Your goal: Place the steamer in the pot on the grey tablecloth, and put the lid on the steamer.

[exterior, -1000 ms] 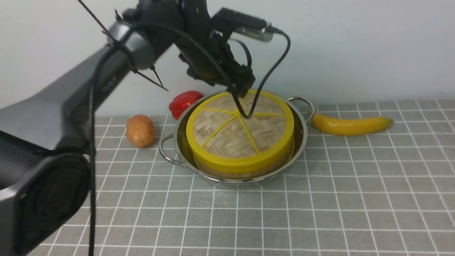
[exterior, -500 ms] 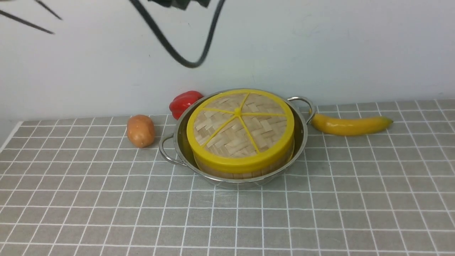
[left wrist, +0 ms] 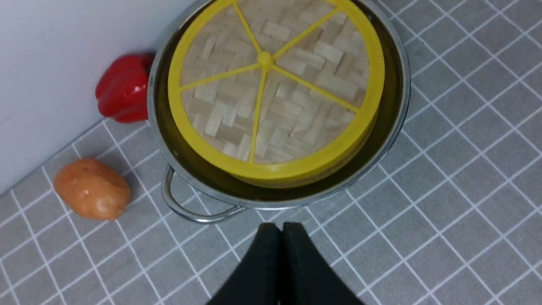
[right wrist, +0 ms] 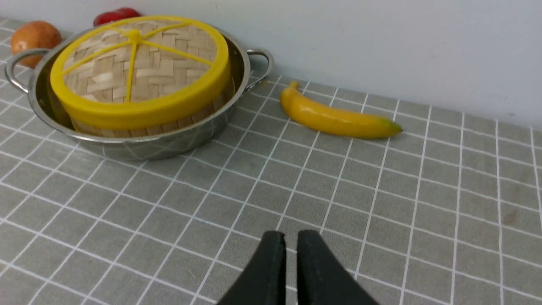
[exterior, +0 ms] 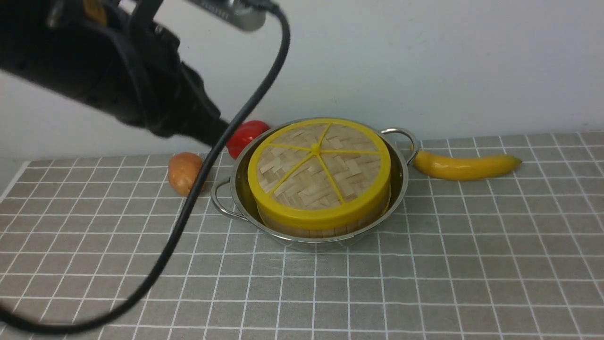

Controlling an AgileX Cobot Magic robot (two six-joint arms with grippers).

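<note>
The shiny pot [exterior: 401, 182] stands on the grey tablecloth [exterior: 424, 283] near the back wall. Inside it sits the steamer [exterior: 306, 231], of which only a strip of bamboo wall shows. The lid [exterior: 318, 170], woven with yellow rim and spokes, lies flat on the steamer. In the left wrist view my left gripper [left wrist: 279, 228] is shut and empty, raised above the cloth just outside the pot [left wrist: 394, 118] and lid [left wrist: 271, 84]. My left arm [exterior: 141, 94] is blurred at upper left. My right gripper [right wrist: 290, 237] is shut and empty over bare cloth, well away from the pot [right wrist: 241, 80].
A yellow banana [exterior: 465, 165] lies right of the pot by the wall. A red pepper [exterior: 245, 134] sits behind the pot's left side and a potato [exterior: 181, 172] lies left of it. The pot's left wire handle [exterior: 219, 203] sticks out toward the potato.
My left gripper has shut empty after being open above the lid's hub, and the arm has lifted away and swung to the upper left. The lid stays on the steamer.
</note>
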